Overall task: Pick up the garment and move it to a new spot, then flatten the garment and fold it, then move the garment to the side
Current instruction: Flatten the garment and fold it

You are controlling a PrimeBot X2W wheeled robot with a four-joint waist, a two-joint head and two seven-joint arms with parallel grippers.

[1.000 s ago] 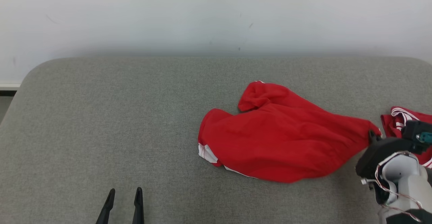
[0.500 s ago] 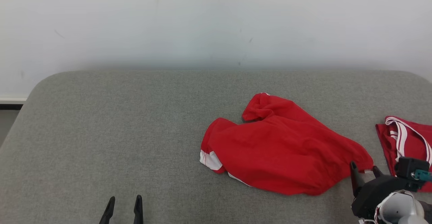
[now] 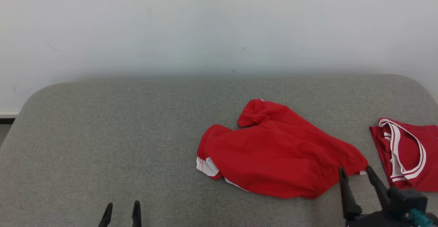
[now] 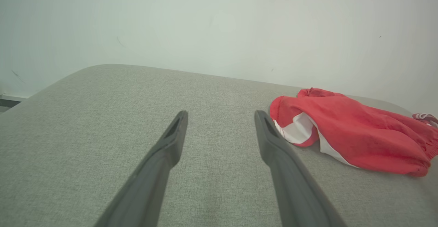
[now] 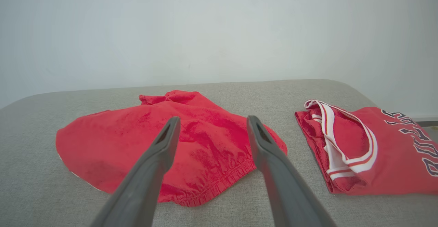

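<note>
Two empty claws, left claw and right claw, stand spread. Best pinch opposite hems of the crumpled red cloth shorts, pulling toward the grey padded desk's side edges.

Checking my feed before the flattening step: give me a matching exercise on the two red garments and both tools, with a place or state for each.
Things:
1. plain red garment
2. lettered red jersey
3. left tool
4. right tool

Places and states:
A. open, over bare grey cushion at the near left
B. folded, at the cushion's right edge
C. open, at the plain garment's right end
D. crumpled, right of centre

Pairs: 1-D, 2-B, 3-A, 4-C.
</note>
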